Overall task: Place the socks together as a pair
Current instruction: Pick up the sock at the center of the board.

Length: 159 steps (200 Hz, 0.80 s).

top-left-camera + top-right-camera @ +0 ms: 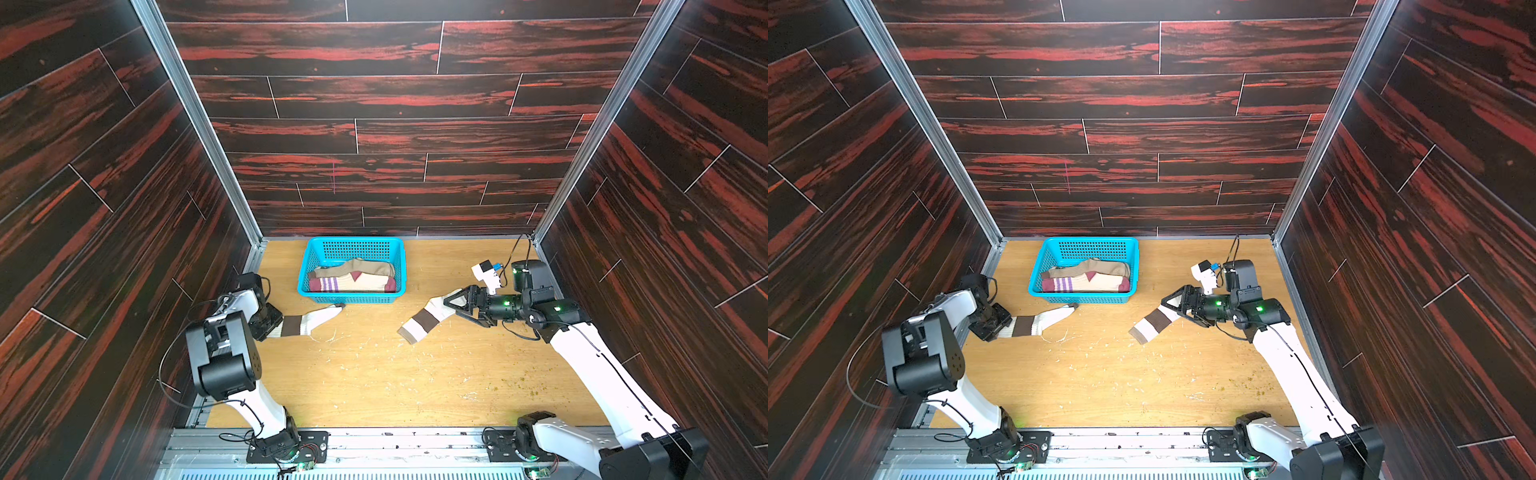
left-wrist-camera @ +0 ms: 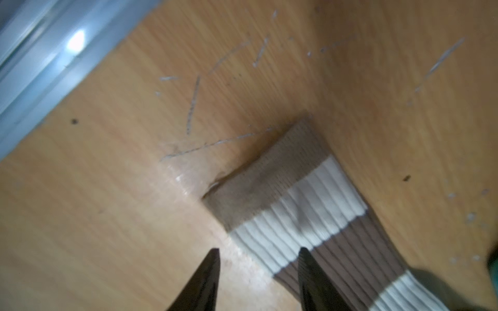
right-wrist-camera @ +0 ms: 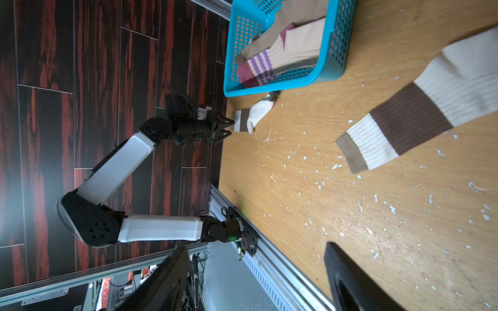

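- Nearest: wooden table (image 1: 374, 386), with pale scratches and white flecks across its near half.
- Mid-depth, left side: left gripper (image 1: 270, 326) low by the table's left edge, at the cuff end of the left sock (image 1: 309, 322), white with brown bands.
- Left sock flat on the table, cuff toward the left gripper, foot slanting away to the right, toe tip just beside the near left corner of the blue basket (image 1: 349, 296).
- In the left wrist view: left gripper (image 2: 258, 249) released, not clenched. Fingertips (image 2: 207, 274) apart with bare table between them, one of them overlapping the sock's dark brown band, tan cuff just beyond. Contact with the fabric: cannot tell.
- Same depth, right side: right sock (image 1: 424, 322), same white-and-brown pattern, on the table well apart from the left sock, cuff toward the near left, foot slanting away to the right.
- Right gripper (image 1: 451, 308) over that foot end in both top views. Released, jaws spread wide and empty.
- In the right wrist view: fingers (image 3: 347, 274) far apart, only table between them, right sock clear of both.
- Farthest, against the dark back wall (image 1: 374, 187): blue basket holding maroon-and-beige socks (image 1: 353, 284) with purple stripes at the front, tan socks (image 1: 357, 267) just behind, touching them.
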Available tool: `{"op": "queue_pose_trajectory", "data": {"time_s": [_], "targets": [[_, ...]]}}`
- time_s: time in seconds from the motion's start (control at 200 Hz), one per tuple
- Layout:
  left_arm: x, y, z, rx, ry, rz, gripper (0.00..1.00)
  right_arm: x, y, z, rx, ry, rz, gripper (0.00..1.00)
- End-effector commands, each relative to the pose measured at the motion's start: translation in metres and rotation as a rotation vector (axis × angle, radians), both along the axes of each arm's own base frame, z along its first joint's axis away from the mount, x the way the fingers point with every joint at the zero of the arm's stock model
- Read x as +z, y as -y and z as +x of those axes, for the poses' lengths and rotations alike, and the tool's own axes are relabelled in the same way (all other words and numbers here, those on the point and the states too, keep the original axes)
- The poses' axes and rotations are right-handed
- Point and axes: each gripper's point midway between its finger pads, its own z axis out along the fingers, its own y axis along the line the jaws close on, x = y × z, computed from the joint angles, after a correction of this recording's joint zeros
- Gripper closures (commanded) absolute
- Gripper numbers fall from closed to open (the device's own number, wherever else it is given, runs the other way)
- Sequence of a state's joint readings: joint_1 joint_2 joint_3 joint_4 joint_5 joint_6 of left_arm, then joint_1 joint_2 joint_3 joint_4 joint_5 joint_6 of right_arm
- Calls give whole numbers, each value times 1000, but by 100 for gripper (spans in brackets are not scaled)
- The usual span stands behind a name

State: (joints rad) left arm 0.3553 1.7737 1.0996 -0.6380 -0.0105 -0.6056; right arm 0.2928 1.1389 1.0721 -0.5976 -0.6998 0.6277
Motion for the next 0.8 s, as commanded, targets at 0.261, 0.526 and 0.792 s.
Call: {"op": "queue_pose_trajectory", "data": {"time_s": [0.261,0.526,0.792], "targets": [[6,-3,-19,-80,-43,38,90,16,-4,-6,10,29,28,18],[130,11,-3,-165,287,132,91,11,-3,-6,-3,32,23,18],[263,62,-7,-315,590,216,90,9,-7,-3,11,25,36,18]]}}
